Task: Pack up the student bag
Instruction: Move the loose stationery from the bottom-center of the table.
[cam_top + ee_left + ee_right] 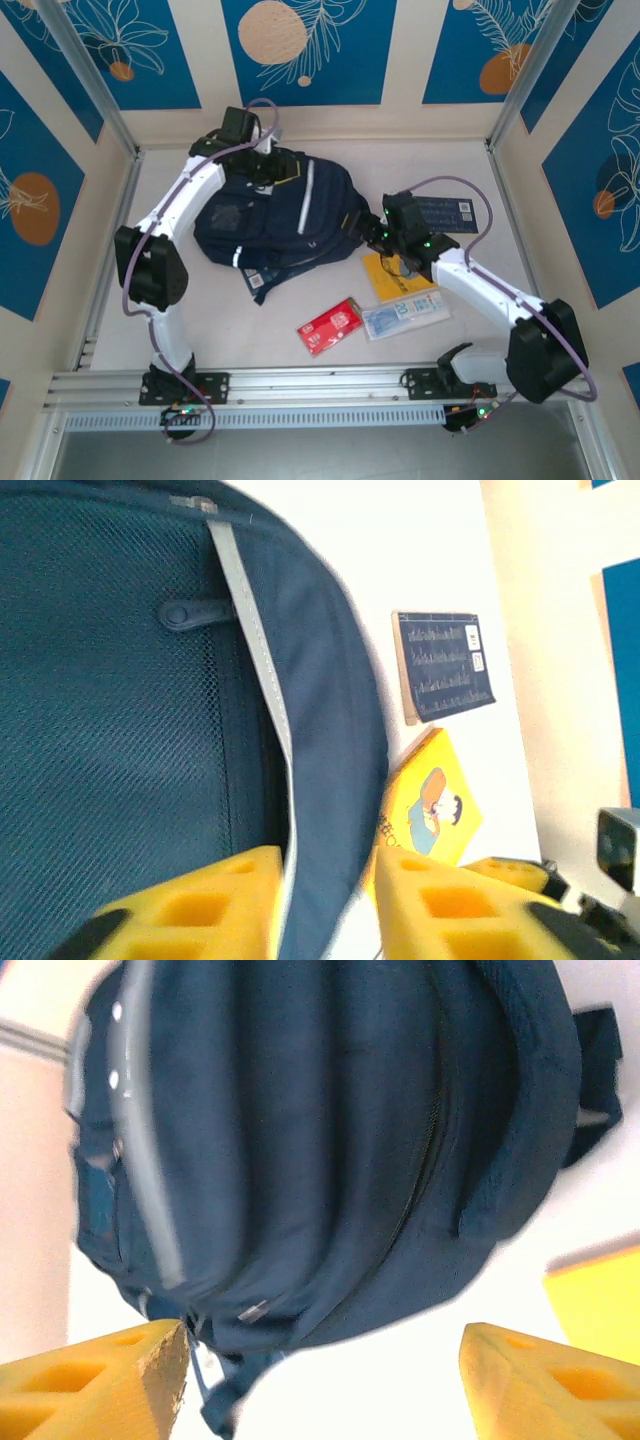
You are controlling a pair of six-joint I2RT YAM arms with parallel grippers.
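The white table (470,170) is enclosed by walls patterned in blue and cream. The student bag (285,215), a navy backpack, is laid flat on the table's middle, slightly to the left, with one white stripe running along its top and dark straps spread at its near edge.

The left arm (185,195) is bent over the bag's far left corner, and the right arm (490,290) is stretched towards the bag's right side.

A yellow book (393,275) with a cartoon figure on its cover is placed just beside the bag's right edge. A navy booklet (448,213) is set farther back, near the right arm's wrist. A clear flat packet with blue print (405,315) is found in front of the yellow book, and a red packet (330,326) lies to its left, both apart from the bag.

The left gripper (328,910) is held over the bag with its yellow fingers apart; the bag's edge and grey stripe (255,650) are seen in the gap, with nothing clamped. A dark zip pull (185,613) is seen beside that stripe, next to a mesh panel.

The right gripper (325,1380) is held wide apart just short of the bag, with bare table between its fingers.
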